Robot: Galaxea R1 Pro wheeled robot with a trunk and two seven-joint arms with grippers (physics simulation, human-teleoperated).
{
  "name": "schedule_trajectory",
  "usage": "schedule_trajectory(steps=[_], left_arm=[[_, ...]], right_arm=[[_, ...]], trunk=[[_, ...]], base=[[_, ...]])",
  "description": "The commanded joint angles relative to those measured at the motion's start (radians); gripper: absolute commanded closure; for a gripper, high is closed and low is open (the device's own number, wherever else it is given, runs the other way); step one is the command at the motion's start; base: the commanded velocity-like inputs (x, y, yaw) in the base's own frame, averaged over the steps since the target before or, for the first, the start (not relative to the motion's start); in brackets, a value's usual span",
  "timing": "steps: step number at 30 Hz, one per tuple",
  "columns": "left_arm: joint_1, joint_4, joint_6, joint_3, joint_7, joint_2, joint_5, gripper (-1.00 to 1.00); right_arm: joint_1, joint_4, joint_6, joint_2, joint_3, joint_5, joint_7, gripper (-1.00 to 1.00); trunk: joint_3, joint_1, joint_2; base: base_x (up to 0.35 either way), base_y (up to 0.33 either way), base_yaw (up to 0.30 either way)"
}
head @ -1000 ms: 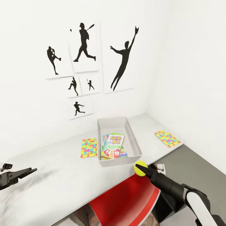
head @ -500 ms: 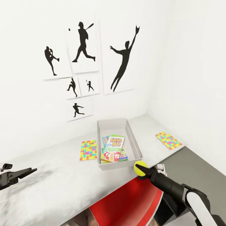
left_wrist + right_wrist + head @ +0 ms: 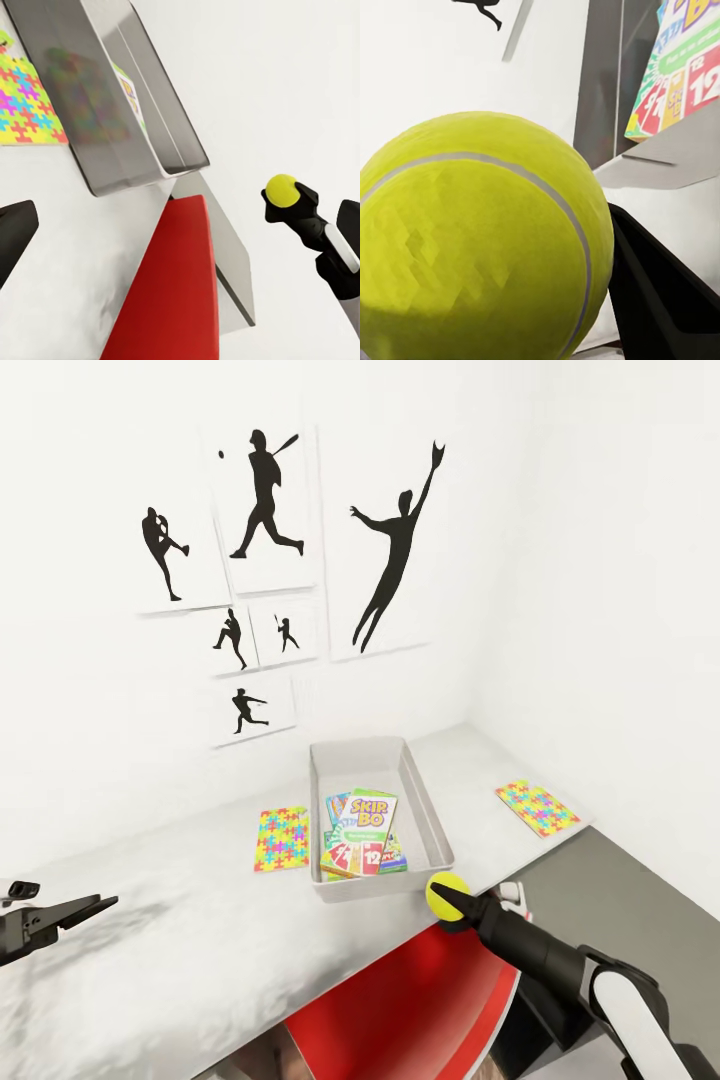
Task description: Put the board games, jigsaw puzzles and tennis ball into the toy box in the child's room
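My right gripper [image 3: 452,900] is clamped on the tennis ball [image 3: 447,893], fingers closed against it, held just off the near right corner of the toy box [image 3: 428,805], above the table [image 3: 200,920] edge. In the right wrist view the ball [image 3: 480,240] sits close up against one dark finger [image 3: 660,300], with the box wall and printed game lids beyond it. My left gripper [image 3: 75,909] hangs over the table well to the left of the toy box, holding nothing; jaws look parted in the left wrist view, two dark fingertips [image 3: 13,236] visible.

Board games [image 3: 362,830] lie stacked inside the toy box, a green "Skip-Bo" lid on top, blue lid edges underneath; exact count cannot tell. One jigsaw puzzle [image 3: 283,838] lies flat on the table just beside the box's left wall. The other jigsaw puzzle [image 3: 537,806] lies on the table well to the right of the box, near the table's right end. Red chair [image 3: 400,1010] sits below the table edge, under the box. Silhouette pictures [image 3: 265,495] hang on the wall above the box.
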Motion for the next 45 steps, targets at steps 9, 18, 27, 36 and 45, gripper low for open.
schedule_trajectory(steps=[9, 18, 27, 36, 45], left_arm=[[0.0, -0.002, 0.01, -0.001, -0.003, -0.007, 0.0, -1.0], [-0.001, -0.002, 0.01, -0.001, -0.002, -0.007, 0.0, -1.0], [0.0, -0.002, 0.011, -0.001, -0.002, -0.008, 0.001, -1.0], [0.0, -0.002, 0.011, -0.001, 0.0, -0.008, 0.0, -1.0], [-0.001, -0.002, 0.011, -0.001, 0.001, -0.008, 0.0, -1.0]], right_arm=[[-0.152, 0.0, 0.147, 0.01, -0.002, 0.008, -0.145, 1.0], [-0.546, 0.193, 0.26, 0.109, 0.011, 0.0, -0.505, 1.0], [-0.71, 0.41, 0.26, 0.134, 0.044, 0.005, -0.737, 1.0], [-0.874, 0.45, 0.26, 0.258, 0.29, 0.0, -1.271, 1.0], [-0.879, 0.466, 0.26, 0.256, 0.318, -0.005, -1.319, 1.0]], trunk=[[-0.002, 0.001, -0.002], [-0.002, 0.001, -0.002], [-0.002, 0.001, -0.002], [-0.002, 0.001, -0.002], [-0.002, 0.001, -0.002]], base=[[0.0, 0.0, 0.0], [0.0, 0.0, 0.0], [0.0, 0.0, 0.0], [0.0, 0.0, 0.0], [0.0, 0.0, 0.0]])
